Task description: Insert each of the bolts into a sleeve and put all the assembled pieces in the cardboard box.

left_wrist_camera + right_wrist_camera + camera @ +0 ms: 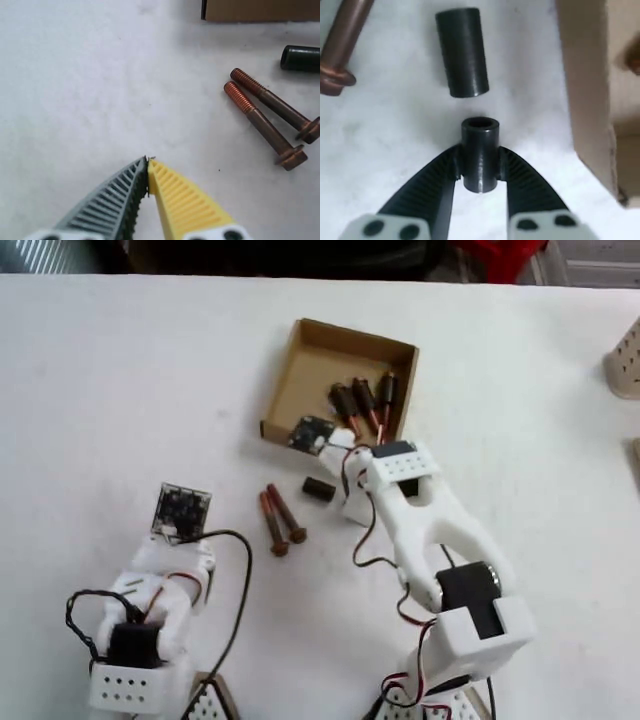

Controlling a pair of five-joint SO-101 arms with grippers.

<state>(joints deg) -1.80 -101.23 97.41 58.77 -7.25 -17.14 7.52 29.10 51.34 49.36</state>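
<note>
My right gripper [479, 159] is shut on a black sleeve [480, 135], held upright with its bore showing, just off the table beside the cardboard box [585, 90]. A second black sleeve [462, 52] [318, 489] lies on the table just beyond it. Two copper bolts [280, 520] [267, 112] lie side by side left of that sleeve. My left gripper [147, 167], grey and yellow fingers shut on nothing, hovers over bare table near the bolts. In the cardboard box [300, 355] lie three assembled bolt-and-sleeve pieces [362, 400].
The right arm [440, 540] stretches from the front edge toward the box's near corner, the left arm [150, 610] sits at the front left. A pale perforated block [625, 360] stands at the far right edge. White table lies open to the left and behind the box.
</note>
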